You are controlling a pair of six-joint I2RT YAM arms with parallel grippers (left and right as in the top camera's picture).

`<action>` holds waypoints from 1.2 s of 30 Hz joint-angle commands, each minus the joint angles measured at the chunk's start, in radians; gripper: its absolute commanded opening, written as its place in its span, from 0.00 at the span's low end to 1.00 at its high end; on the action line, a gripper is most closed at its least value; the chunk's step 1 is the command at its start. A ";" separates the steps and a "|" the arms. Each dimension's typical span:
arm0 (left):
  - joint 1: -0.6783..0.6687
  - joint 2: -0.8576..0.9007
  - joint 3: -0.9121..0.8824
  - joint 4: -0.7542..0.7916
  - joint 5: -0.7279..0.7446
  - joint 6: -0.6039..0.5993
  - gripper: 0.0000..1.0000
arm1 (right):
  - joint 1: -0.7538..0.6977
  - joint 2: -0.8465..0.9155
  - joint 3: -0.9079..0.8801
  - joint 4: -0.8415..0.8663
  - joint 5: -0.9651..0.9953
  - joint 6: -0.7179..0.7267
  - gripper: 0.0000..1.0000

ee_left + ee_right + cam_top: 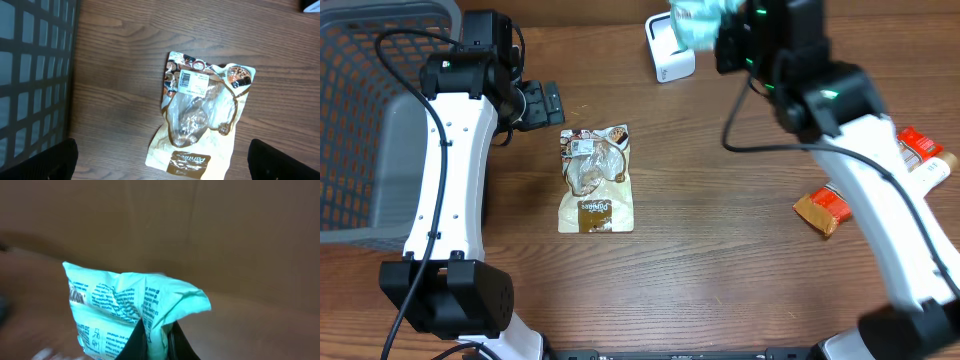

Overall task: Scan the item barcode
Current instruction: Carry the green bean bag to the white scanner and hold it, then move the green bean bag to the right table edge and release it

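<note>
One mint-green packet (125,302) is the item in hand. It hangs in the air at the far edge of the table, right of centre, just above and beside the single white scanner (665,58). In the right wrist view the packet stands up from the fingers and spreads mostly to the left, with a crumpled corner poking out to the right. Its small print runs in roughly level lines, and its printed side faces that camera. From overhead it is blurred, so its long axis cannot be told for sure. The right gripper (156,341) has its jaws pressed together on the packet's lower edge, with only the thin film between them. One brown snack pouch (597,180) lies flat near the table's middle, its long axis running far to near. Its white barcode label (192,82) sits at the far end. The left gripper (546,103) hovers just left of that pouch's far end, its jaws spread wide, holding and touching nothing. One grey wire basket (365,120) fills the far left corner. At the right lie one red-and-orange packet (918,143) and one pale bottle (935,172), side by side at the edge.
</note>
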 commanded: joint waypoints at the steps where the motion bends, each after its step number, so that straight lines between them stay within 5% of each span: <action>1: -0.002 0.004 -0.005 0.001 0.005 0.020 1.00 | 0.003 0.113 -0.006 0.127 0.214 -0.275 0.04; 15: -0.002 0.004 -0.005 0.001 0.005 0.020 1.00 | 0.026 0.465 -0.006 0.821 0.281 -1.019 0.04; 21: -0.002 0.004 -0.005 0.001 0.005 0.020 1.00 | 0.037 0.584 -0.005 1.016 0.298 -1.146 0.04; 36: -0.002 0.004 -0.005 0.001 0.005 0.020 1.00 | 0.048 0.650 -0.005 1.009 0.301 -1.275 0.04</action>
